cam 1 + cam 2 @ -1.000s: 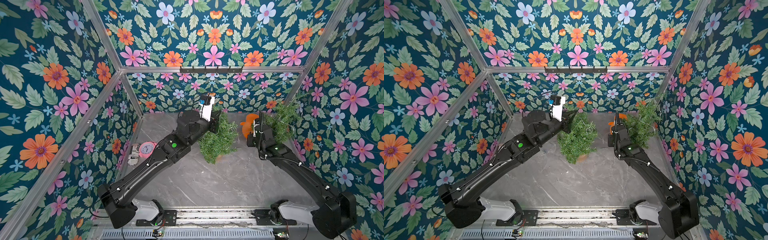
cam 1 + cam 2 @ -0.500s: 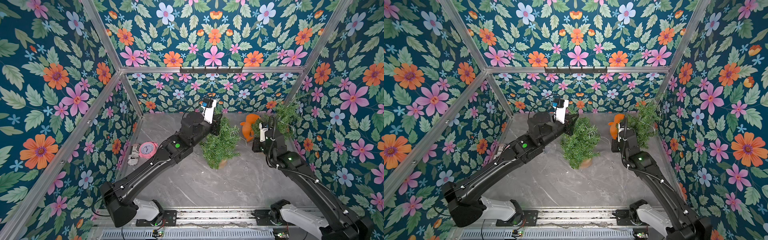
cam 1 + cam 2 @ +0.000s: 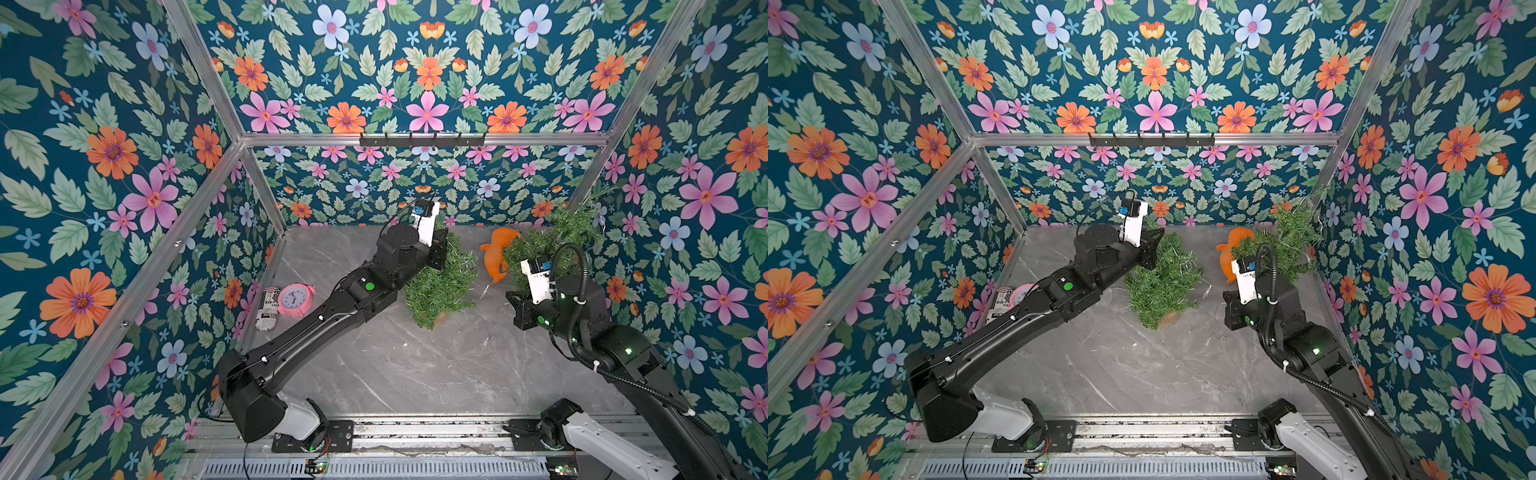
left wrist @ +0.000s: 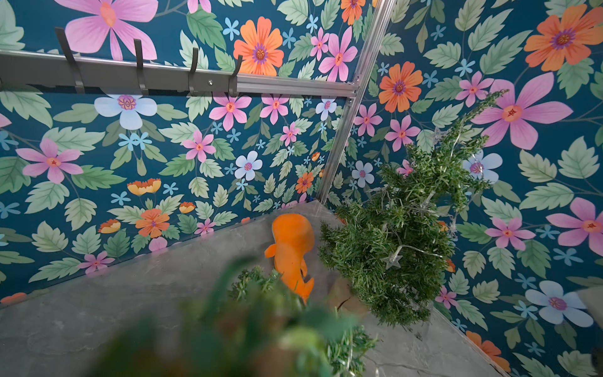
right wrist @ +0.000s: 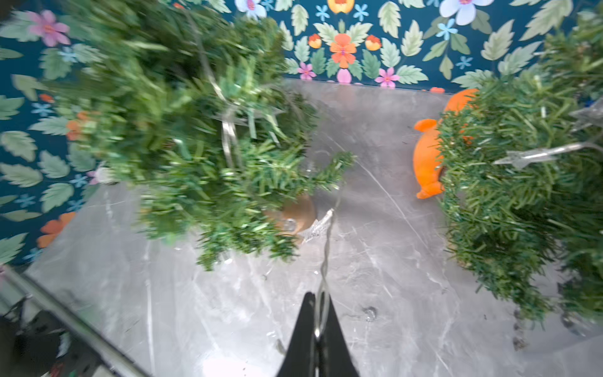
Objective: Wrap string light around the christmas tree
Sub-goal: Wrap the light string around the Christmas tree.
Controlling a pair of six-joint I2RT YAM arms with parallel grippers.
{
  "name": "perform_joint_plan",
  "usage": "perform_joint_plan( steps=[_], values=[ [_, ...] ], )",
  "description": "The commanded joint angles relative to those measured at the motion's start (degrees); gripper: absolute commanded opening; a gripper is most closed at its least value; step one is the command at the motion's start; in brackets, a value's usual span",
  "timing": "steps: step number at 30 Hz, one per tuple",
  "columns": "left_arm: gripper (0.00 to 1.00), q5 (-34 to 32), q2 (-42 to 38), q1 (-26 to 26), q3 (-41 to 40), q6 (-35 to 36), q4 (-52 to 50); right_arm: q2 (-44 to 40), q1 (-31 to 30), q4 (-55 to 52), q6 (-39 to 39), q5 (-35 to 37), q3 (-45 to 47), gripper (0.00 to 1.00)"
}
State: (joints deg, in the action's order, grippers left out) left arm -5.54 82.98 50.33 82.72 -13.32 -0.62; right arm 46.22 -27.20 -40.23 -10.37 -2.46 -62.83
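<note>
String light: thin clear wire, pinched in the clenched right fingers high over the bench, then running to a clear star lamp just beside the brown base of the christmas tree. More wire looped among the branches higher up, blurred in the right wrist view.

Christmas tree: short, bushy, dark green needles, tipped well over near the middle back of the bench, base toward the front, crown toward the back wall. Cannot tell whether the base rests on the bench. Left fingers clenched in the crown, holding the tree at that tilt, tips buried in needles.

To the right, an orange plush toy lying flat, close against a second tree in the back right corner. Leaning toward the right wall, already draped in wire and star lamps.

By the left wall, a pink alarm clock with dark numerals on a white dial, touching a black-and-white printed can lying on its side. Letters like "XO" legible, the rest too small.

Bench: grey, marble-veined. All round, teal wallpaper with pink, orange and pale blue flowers, an aluminium frame, and a dark hook rail on the back wall.
</note>
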Motion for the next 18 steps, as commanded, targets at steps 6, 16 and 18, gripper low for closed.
perform_joint_plan(
  steps=[6, 16, 18],
  values=[
    [0.00, -2.21, -1.75, 0.00, -2.95, -1.09, 8.53, 0.11, -0.09, 5.09, -4.94, -9.13, -1.42, 0.00],
    [0.70, -2.08, -4.21, -0.01, -4.85, 0.51, 7.71, 1.67, -0.12, 6.60, -7.93, -9.21, 2.52, 0.00],
    [0.82, -1.42, -5.25, -0.03, -5.01, 1.05, 6.44, 1.68, -0.13, 8.39, -9.40, -10.58, 3.72, 0.00]
  ],
)
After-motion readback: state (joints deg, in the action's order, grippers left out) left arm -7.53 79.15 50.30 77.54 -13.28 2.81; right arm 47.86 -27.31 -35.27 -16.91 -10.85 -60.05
